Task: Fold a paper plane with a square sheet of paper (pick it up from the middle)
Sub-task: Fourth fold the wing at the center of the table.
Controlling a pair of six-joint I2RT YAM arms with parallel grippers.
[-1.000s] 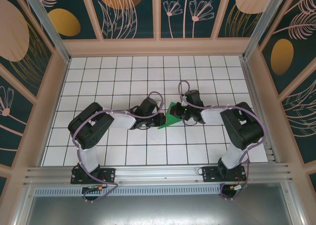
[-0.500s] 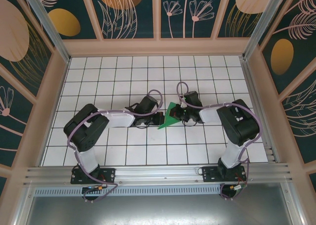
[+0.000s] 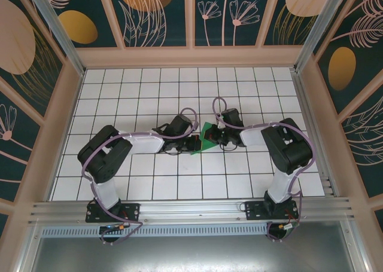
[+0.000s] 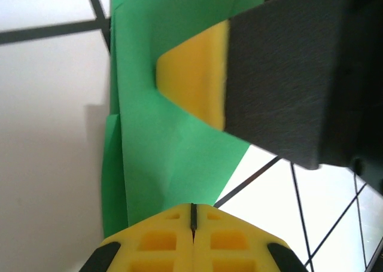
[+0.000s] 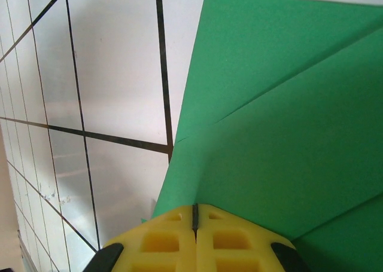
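Two tools (left tool [image 4: 191, 210], right tool [image 5: 194, 211]) are closed over the green paper [image 3: 207, 136]

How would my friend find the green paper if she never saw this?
Find the white tiled table with black grid lines, then look at its middle. Lying there under the left gripper and the right gripper is the green paper, folded and pointed. Nothing else on the tiles is bright green.
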